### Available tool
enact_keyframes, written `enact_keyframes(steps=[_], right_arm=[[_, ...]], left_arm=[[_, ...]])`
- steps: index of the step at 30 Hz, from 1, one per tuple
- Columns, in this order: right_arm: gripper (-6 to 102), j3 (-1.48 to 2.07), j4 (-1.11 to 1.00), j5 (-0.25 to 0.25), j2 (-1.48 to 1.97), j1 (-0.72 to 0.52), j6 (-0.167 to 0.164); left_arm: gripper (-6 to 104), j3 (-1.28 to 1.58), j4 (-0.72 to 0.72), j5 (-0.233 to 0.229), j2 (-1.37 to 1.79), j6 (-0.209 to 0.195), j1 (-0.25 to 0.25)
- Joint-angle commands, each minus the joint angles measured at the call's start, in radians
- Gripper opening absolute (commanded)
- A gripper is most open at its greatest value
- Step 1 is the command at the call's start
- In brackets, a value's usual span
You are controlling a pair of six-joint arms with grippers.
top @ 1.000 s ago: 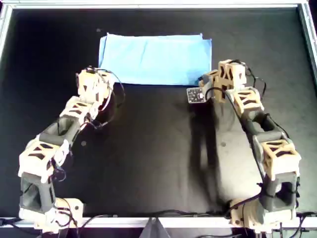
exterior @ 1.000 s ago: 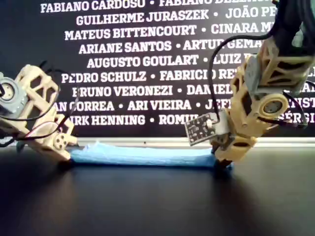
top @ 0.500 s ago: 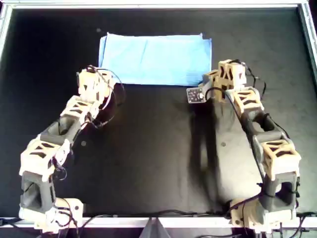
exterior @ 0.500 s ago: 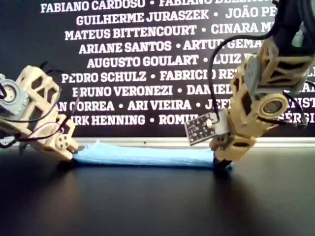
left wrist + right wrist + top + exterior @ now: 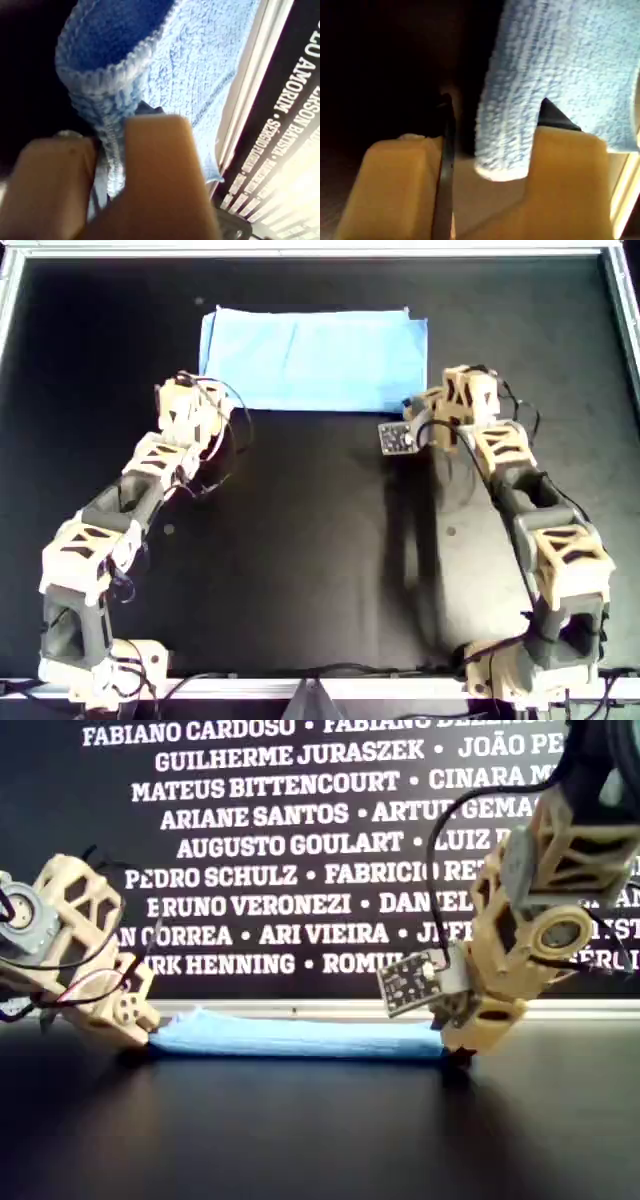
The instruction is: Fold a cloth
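Note:
The light blue cloth (image 5: 313,358) lies as a flat rectangle at the far middle of the black table in the overhead view. In the exterior view the cloth (image 5: 300,1038) is a low blue strip between both arms. My left gripper (image 5: 207,398) is at its near corner on the overhead view's left, and the left wrist view shows the left gripper (image 5: 107,145) shut on the hemmed edge of the cloth (image 5: 200,65). My right gripper (image 5: 418,405) is at the other near corner. There the right gripper (image 5: 492,135) stands open, with a rolled edge of the cloth (image 5: 560,60) between its fingers.
A metal frame (image 5: 300,252) borders the black table. A small circuit board (image 5: 396,438) sticks out from the right wrist. In the exterior view a dark banner with white names (image 5: 300,820) stands behind the table.
The right gripper has shifted slightly toward the near side in the overhead view and to the exterior view's right. The left gripper has barely moved; the cloth corner beside it sits slightly raised.

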Motion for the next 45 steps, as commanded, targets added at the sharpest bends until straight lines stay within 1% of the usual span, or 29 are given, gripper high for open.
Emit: enact_keyframes(steps=[1,7,8,11,13,17,18,23,25,26,28,30,31,33,34,35,36,39,40,41,45], right_arm=[[69,0.037,0.014,0.006,0.098,-0.011,0.005],[69,-0.014,0.014,0.011,0.094,-0.009,0.005],[69,-0.038,0.014,0.018,0.084,-0.009,0.005],[69,-0.129,0.014,0.067,0.009,-0.009,0.005],[69,-0.196,0.014,0.091,-0.028,-0.008,0.005],[67,-0.264,0.014,0.092,-0.071,-0.006,0.003],[65,-0.27,0.014,0.084,-0.075,-0.006,0.003],[55,-0.275,0.014,0.078,-0.077,-0.006,0.003],[49,-0.275,0.014,0.078,-0.077,-0.006,0.003],[46,-0.275,0.014,0.077,-0.077,-0.005,0.003],[36,-0.273,0.014,0.077,-0.077,-0.002,0.002],[24,-0.272,0.014,0.077,-0.077,-0.002,0.002],[17,-0.272,0.014,0.077,-0.077,-0.002,0.002],[3,-0.262,0.014,0.077,-0.075,0.0,0.002],[-2,-0.256,0.014,0.077,-0.072,0.003,0.002],[-5,-0.253,0.014,0.077,-0.069,0.005,0.002],[-4,-0.252,0.014,0.077,-0.069,0.005,0.002],[1,-0.252,0.014,0.077,-0.061,0.005,0.002],[2,-0.25,0.014,0.077,-0.054,0.005,0.002],[2,-0.241,0.014,0.077,-0.044,0.005,0.002],[2,-0.143,0.014,0.075,0.02,0.008,0.003]], left_arm=[[9,-0.026,-0.009,0.005,0.005,0.003,-0.012],[9,-0.025,-0.009,0.005,0.008,0.003,-0.014],[9,-0.025,-0.009,0.005,0.009,0.003,-0.014],[9,-0.025,-0.009,0.005,0.009,0.003,-0.014],[9,-0.025,-0.009,0.005,0.008,0.003,-0.012],[9,-0.02,-0.009,0.005,0.012,0.003,-0.012],[9,-0.02,-0.009,0.005,0.012,0.003,-0.012],[9,-0.02,-0.009,0.005,0.017,0.003,-0.012],[9,-0.017,-0.009,0.005,0.02,0.002,-0.014],[9,-0.017,-0.009,0.005,0.021,-0.008,-0.015],[9,-0.012,-0.008,0.005,0.023,-0.012,-0.012],[9,-0.014,-0.008,0.005,0.023,-0.014,-0.02],[8,-0.012,-0.008,0.005,0.025,-0.006,-0.021],[5,-0.008,-0.008,0.005,0.025,-0.012,-0.023],[2,-0.006,-0.008,0.005,0.025,-0.012,-0.023],[-1,-0.006,-0.008,0.005,0.025,-0.011,-0.023],[-3,-0.005,-0.008,0.005,0.025,-0.012,-0.021],[-2,-0.003,-0.005,0.005,0.025,-0.012,-0.015],[-2,-0.002,0.002,0.005,0.026,-0.012,-0.017],[-2,0.0,0.009,0.005,0.032,-0.002,-0.02],[-2,0.092,0.009,0.005,0.126,0.002,-0.021]])
